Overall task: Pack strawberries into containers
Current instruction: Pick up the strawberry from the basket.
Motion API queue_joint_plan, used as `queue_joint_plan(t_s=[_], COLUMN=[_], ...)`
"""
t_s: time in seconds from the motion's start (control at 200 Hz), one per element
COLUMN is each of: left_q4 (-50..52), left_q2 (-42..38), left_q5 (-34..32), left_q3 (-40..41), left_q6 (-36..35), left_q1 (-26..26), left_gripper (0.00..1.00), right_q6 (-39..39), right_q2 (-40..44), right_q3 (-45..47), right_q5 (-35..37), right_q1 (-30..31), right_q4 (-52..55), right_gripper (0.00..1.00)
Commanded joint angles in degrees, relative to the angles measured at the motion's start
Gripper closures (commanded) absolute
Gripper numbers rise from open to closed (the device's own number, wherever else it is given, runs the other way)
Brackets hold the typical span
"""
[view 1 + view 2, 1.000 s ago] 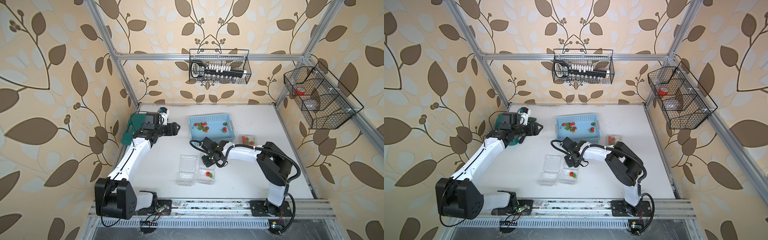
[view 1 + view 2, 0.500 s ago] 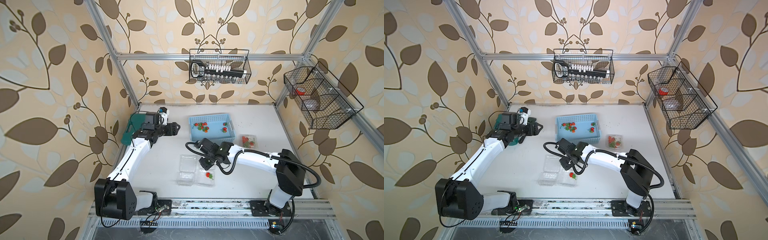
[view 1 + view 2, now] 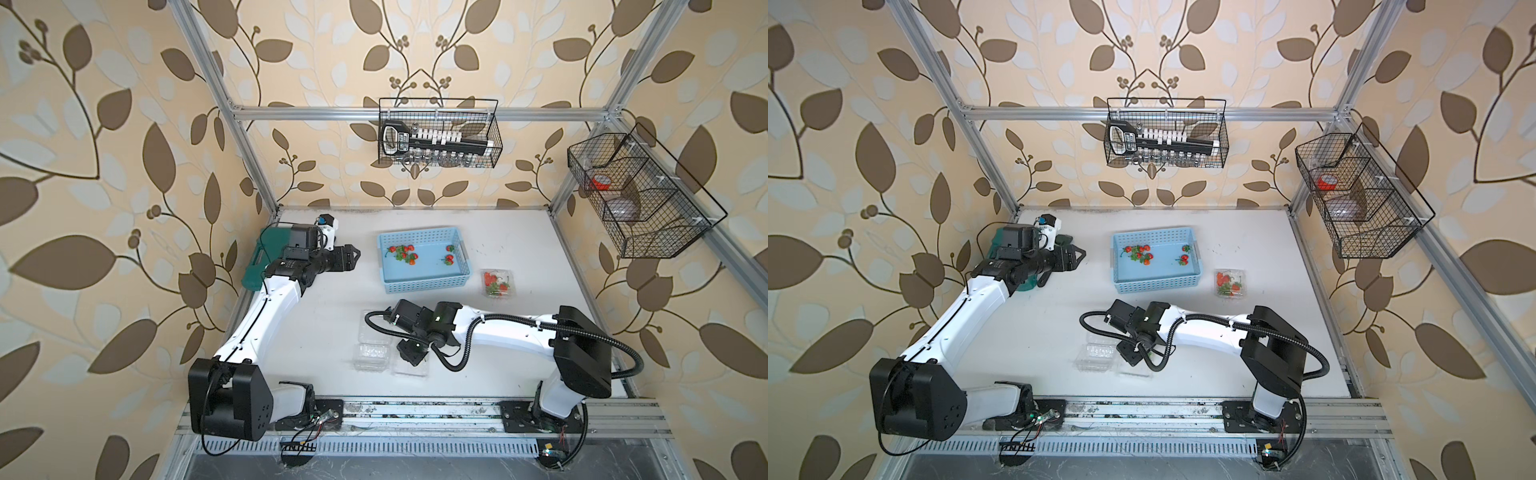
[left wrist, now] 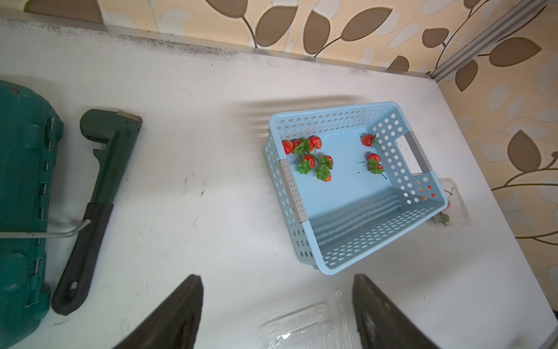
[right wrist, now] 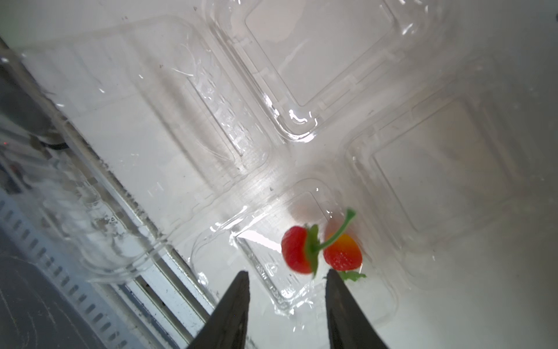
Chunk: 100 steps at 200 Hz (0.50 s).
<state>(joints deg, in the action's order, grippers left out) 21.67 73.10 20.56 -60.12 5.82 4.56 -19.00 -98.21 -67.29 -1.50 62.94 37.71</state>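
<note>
Two strawberries (image 5: 342, 255) lie in the tray of an open clear container (image 5: 262, 272), directly below and just ahead of the right tool (image 5: 287, 274). The redder one is blurred; it sits in line with the gap between the two fingers and touches neither. Right tool: fingers parted to a moderate gap, holding nothing, pointed down at the table (image 3: 316, 332). One further open container (image 3: 371, 351), empty, lies just beside the first, on the side of the right tool toward the left arm; whether the two touch cannot be told. One container with its lid down (image 3: 498, 284), several strawberries inside, stands well apart from the right tool, on the far side of the right arm and just beside the blue basket (image 3: 428, 284). Blue basket: perforated walls, ahead of the left tool (image 4: 277, 276) with bare table between. It holds a cluster of strawberries by the wall nearer the left tool and a few more by the far wall. Left tool: fingers wide apart, empty, held above the table. One dark green case (image 4: 24, 181) and one green wrench (image 4: 99, 187) with a black handle lie side by side on the table, off to one side of the left tool.
</note>
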Motion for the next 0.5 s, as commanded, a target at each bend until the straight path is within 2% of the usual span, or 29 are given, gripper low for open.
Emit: queue_joint_plan(t_s=[0.0,0.215,0.365,0.495], left_q4=[-0.4,-0.5,-0.5,-0.5], left_q2=[-1.9,-1.8,-1.6,-1.7], left_q5=[-0.1,-0.1,0.2,0.2], left_q3=[0.0,0.0,0.0,0.1], left_q6=[-1.2,-1.1,-1.1,-1.0], left_q1=[0.3,0.3,0.3,0.4], left_gripper=[0.21,0.21,0.21,0.21], right_q6=[0.0,0.4,1.7,4.2], right_q2=[0.4,0.8,3.0,0.1], right_q3=[-0.9,-2.2,-5.8,-11.4], right_q5=[1.8,4.7,4.3,3.4], right_q1=[-0.6,-6.0,-16.9,-26.0], right_q4=[1.2,1.7,-1.4,-3.7], right_gripper=[0.57,0.60,0.59,0.57])
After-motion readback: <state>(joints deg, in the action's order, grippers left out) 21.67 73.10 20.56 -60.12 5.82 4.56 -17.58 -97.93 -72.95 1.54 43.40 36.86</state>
